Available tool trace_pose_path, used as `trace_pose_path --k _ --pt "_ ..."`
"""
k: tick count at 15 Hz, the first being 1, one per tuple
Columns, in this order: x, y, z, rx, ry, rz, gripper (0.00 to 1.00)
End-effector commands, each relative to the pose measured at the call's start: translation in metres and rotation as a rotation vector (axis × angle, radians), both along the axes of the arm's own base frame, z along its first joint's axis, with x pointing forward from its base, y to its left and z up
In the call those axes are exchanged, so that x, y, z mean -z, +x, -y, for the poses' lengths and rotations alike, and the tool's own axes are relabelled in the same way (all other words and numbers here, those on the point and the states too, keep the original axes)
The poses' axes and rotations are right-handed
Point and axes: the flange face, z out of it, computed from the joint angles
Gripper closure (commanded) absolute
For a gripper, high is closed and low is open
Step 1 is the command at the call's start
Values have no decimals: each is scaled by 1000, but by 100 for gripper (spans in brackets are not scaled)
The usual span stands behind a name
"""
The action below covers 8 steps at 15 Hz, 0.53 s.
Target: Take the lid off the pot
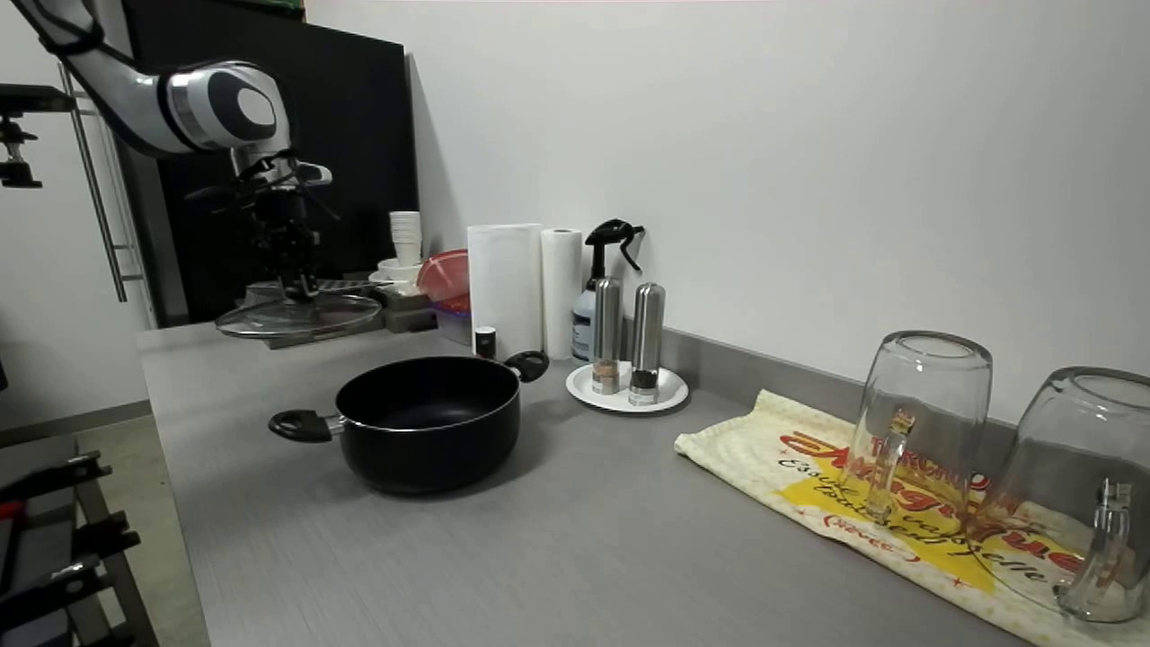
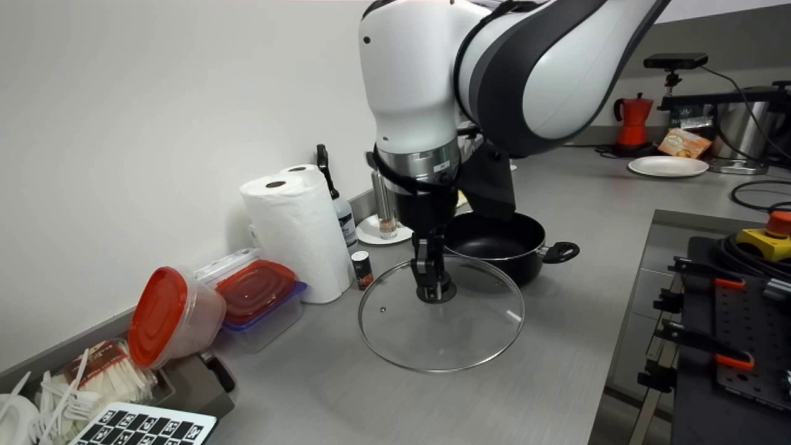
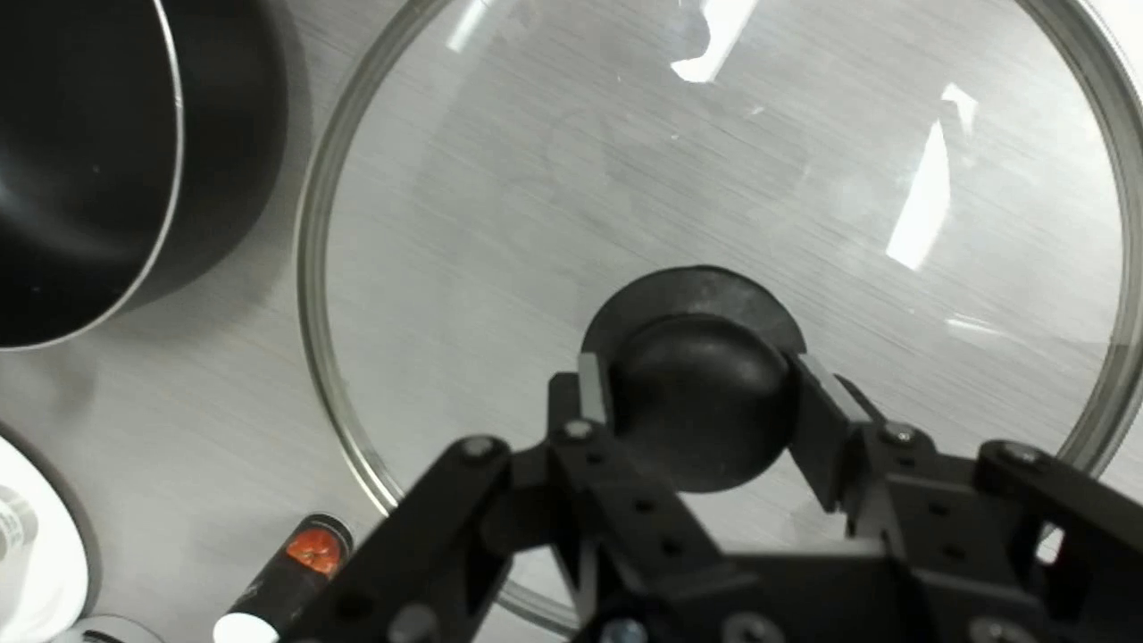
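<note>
Both jaws of the gripper [image 3: 705, 406] clasp the black knob [image 3: 701, 397] of the glass lid [image 2: 442, 327], which seems to hang above the counter [image 1: 620, 539], off to the side of the uncovered pot [image 1: 431, 449]. That knob looks round and smooth, so a weak hold could let the lid twist or drop; a tilted descent could land it edge-first, and one too near the small dark jar [image 2: 363, 271] could knock that over.

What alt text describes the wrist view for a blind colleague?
The gripper holds a glass lid by its black knob, clear of the uncovered black pot at upper left. Lower left: part of a white plate and a small white-capped container.
</note>
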Motion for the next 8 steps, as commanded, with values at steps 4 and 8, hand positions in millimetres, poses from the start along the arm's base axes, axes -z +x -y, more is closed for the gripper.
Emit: trace_pose_path --k 4,8 --pt "32 25 -51 -27 -17 25 75" --pt "61 32 -67 48 3 19 75"
